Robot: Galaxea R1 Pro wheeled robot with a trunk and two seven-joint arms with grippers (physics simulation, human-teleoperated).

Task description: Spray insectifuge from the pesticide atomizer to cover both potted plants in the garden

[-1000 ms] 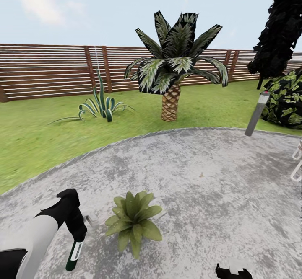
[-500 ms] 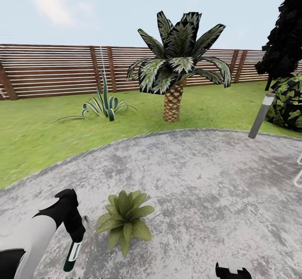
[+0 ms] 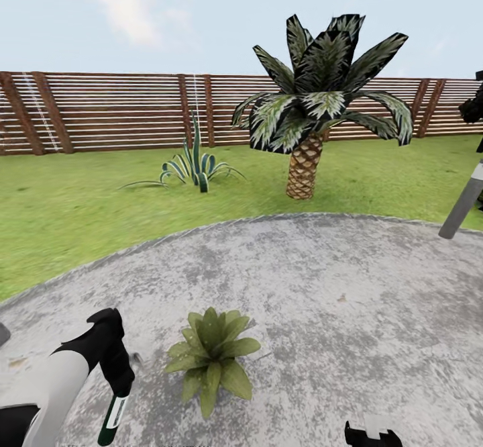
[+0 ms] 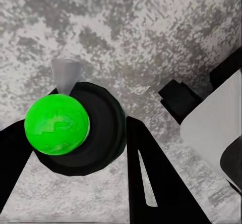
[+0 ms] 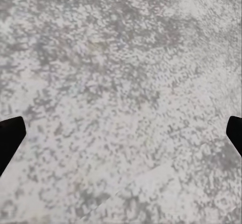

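Left claw [image 3: 115,393]: clamped on the pesticide atomizer [image 3: 111,421], near left of the scene, the slim bottle hanging down below the black wrist with its white label facing us.
Left wrist look: here's the atomizer [image 4: 75,128] end-on, a dark round body with a bright green blob on it and a small grey cone beside it, black fingers [image 4: 151,178] pressed close on both sides.
Right claw [image 5: 121,128]: wide apart, just two dark tips at the edges of its wrist view and bare mottled paving between them, holding nothing; in the head view a bit of the right arm peeks in at the near edge.
Potted plant [image 3: 211,360]: low green rosette sitting on the round grey patio [image 3: 349,299], just right of the held bottle, close but apart from it; its pot is hidden under the leaves.
Second plant: can't make one out from here.
Backdrop: lawn [image 3: 60,219], a spiky clump [image 3: 191,165], a palm [image 3: 315,111] and the brown slatted fence [image 3: 100,111] far off; a grey bollard lamp [image 3: 463,205] at far right.
Step in hand: pick-up looks done, and I'd call this lining up to spray the first plant.
Next move: I reckon the nozzle wants turning toward the rosette and bringing in over the leaves, then sweeping for full cover.
Watch for: knocking the leaves with the bottle.
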